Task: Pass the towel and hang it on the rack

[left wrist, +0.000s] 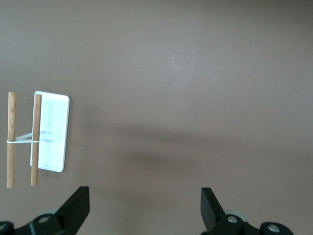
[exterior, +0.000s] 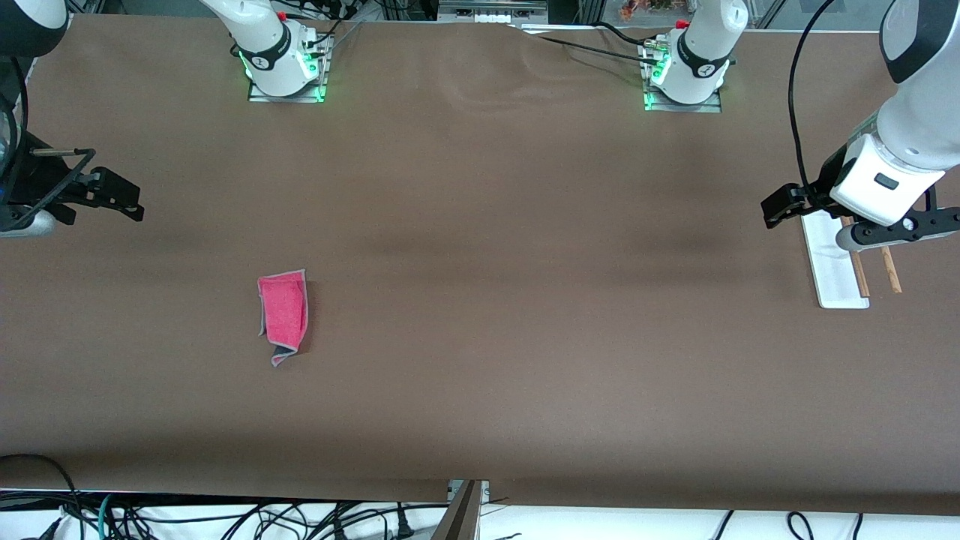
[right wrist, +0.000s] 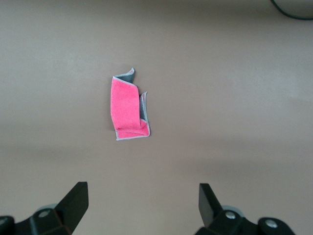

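The pink-red towel (exterior: 283, 315) lies folded on the brown table toward the right arm's end, grey edging showing; it also shows in the right wrist view (right wrist: 128, 110). My right gripper (exterior: 116, 196) hangs open and empty in the air over the table's right-arm end, apart from the towel; its open jaws show in the right wrist view (right wrist: 143, 193). The rack (exterior: 834, 274), a white base with two brown rods (exterior: 889, 270), stands at the left arm's end and shows in the left wrist view (left wrist: 51, 132). My left gripper (exterior: 780, 206) (left wrist: 144, 196) is open and empty above the rack, hiding part of it.
The two arm bases (exterior: 285, 60) (exterior: 686, 71) stand along the table edge farthest from the front camera. Cables (exterior: 225, 517) lie below the table's front edge. A cable (right wrist: 293, 10) shows at the corner of the right wrist view.
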